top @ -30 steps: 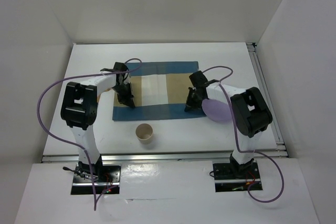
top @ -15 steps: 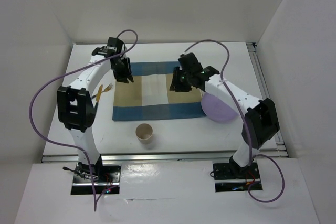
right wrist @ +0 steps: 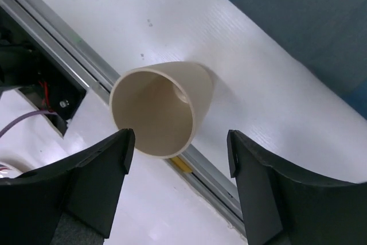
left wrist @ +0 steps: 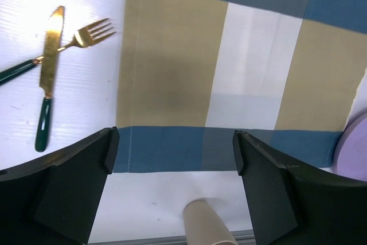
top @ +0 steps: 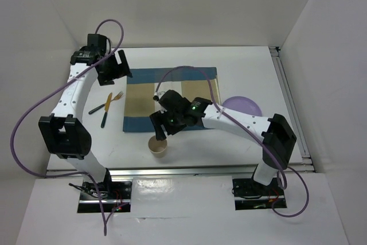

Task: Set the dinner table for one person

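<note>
The dinner table [top: 189, 61], white and rail-edged, floors a white-walled booth and carries the placemat [top: 140, 104]. A cup [top: 157, 146] stands just off the placemat's near edge. The left gripper [left wrist: 172, 136] at its far-left corner and the right gripper [right wrist: 179, 136] over the cup both gape wide, empty.

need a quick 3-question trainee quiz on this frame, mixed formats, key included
1. Multiple choice: which gripper is over the cup? A left, B right.
2. True or false: the cup stands on the placemat.
3. Fill in: the knife and fork lie on the placemat's ___ side.
Key: 1 B, the right gripper. 2 False, it stands on the dinner table, just off the placemat's near edge. 3 Left.
</note>
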